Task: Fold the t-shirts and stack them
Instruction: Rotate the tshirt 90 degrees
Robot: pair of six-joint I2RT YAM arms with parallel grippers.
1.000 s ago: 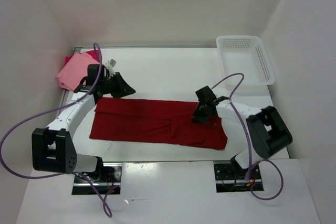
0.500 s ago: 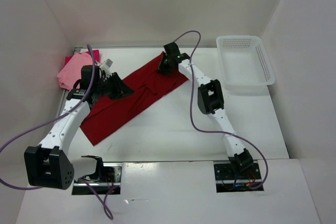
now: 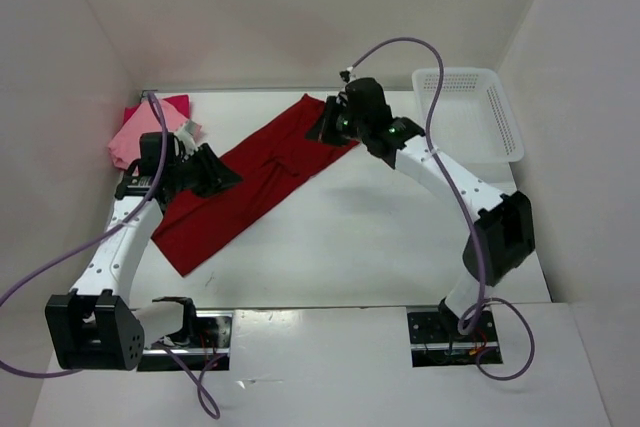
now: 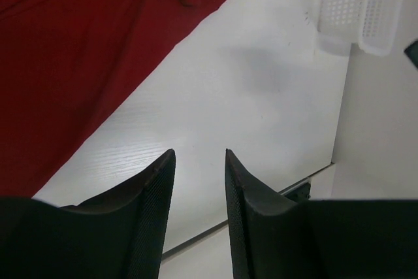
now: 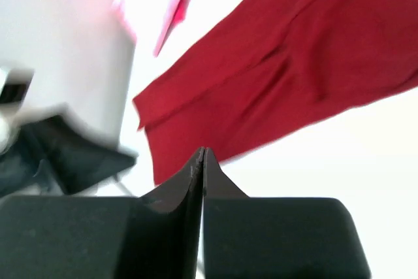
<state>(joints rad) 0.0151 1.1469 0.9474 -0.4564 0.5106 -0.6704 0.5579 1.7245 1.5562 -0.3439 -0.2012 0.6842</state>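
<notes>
Nearest the arm bases, the dark red t-shirt lies on the counter as a long narrow band, running diagonally from its near left end up toward the far middle. The left gripper sits at the band's left edge, partway along. Its jaws are released with a plain gap and only bare counter shows between them. Farther back, the right gripper hangs over the far end of the band, clenched tight, and its wrist view shows no cloth caught in it. In the far left corner the light pink t-shirt rests on the magenta t-shirt, just beside the red one's edge. The white basket stands at the far right, well apart.

By my reading, the red shirt is narrowed lengthwise and the end-over-end fold is still to come. The next move calls for each gripper to pinch a corner of one end, carry it over the other, then lift the bundle onto the pink pile
</notes>
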